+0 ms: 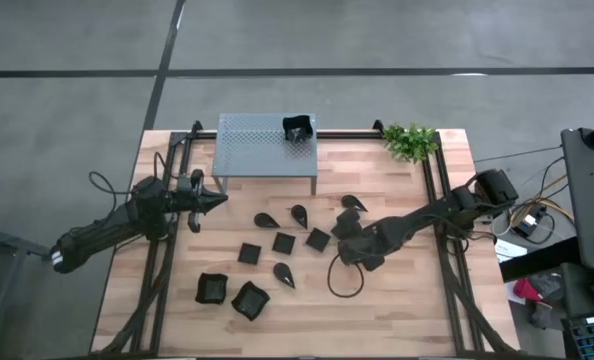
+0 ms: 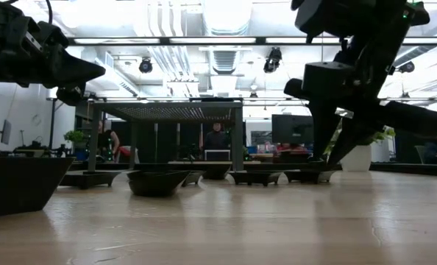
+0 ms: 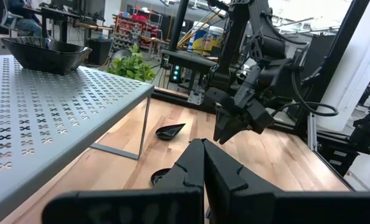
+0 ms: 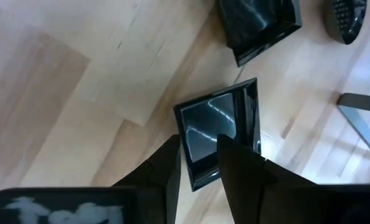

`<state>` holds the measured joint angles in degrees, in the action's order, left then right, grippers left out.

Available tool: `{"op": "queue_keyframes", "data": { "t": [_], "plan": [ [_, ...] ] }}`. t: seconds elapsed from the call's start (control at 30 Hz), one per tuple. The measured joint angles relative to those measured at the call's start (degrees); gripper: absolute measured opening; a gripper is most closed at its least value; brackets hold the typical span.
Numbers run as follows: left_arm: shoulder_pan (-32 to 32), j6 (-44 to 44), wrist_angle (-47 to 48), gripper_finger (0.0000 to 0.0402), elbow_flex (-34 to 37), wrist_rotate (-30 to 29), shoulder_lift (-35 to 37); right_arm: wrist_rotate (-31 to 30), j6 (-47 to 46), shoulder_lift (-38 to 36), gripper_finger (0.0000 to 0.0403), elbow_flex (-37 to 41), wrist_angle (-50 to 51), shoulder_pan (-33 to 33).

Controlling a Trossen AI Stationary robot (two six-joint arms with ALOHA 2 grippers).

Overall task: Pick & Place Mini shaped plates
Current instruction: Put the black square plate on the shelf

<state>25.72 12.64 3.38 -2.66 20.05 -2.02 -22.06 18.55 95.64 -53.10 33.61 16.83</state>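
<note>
Right wrist view: the right gripper [image 4: 197, 155] hangs directly over a flat square plate [image 4: 219, 127], its two fingers [image 4: 163, 168] narrowly parted and straddling one edge of that plate; nothing is pinched yet
Target plate: lies flat on the counter [image 1: 407, 300], in front of the grey shelf [image 1: 267, 150] and toward its plant-side end, where the right gripper [image 1: 349, 252] is in the high view
Neighbours: another black dish [image 4: 260, 25] sits just beyond the target, apart from it, so the approach should stay on the near edge
Step in hand: judged to be the pick of this square plate
How to do it well: lower until one finger slips under or against the rim and the other presses on the top face, then close squarely on the edge; a shallow glossy plate could skate away if the fingers meet it at a slant
Lift: rise straight up before travelling, clear of the nearby dishes
Shelf: already carries one wavy-rimmed plate [image 1: 297, 128] near its plant-side end, so bare shelf top beside it looks a likely set-down spot
Other plates: the remaining mini shaped plates [image 1: 262, 258] are scattered on the counter in front of the shelf
Left gripper [image 1: 215, 199]: waits with fingers pressed together, empty, off the shelf's end away from the plant [image 1: 410, 142]
</note>
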Motion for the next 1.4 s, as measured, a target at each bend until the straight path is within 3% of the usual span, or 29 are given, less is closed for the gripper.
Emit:
{"op": "queue_keyframes", "data": {
  "t": [1.4],
  "plan": [
    [0.0, 0.02, -0.01, 0.0003, -0.01, -0.01, 0.0, 1.57, 0.7, 0.09, 0.0071, 4.46, -6.37, -2.26]
  ]
}}
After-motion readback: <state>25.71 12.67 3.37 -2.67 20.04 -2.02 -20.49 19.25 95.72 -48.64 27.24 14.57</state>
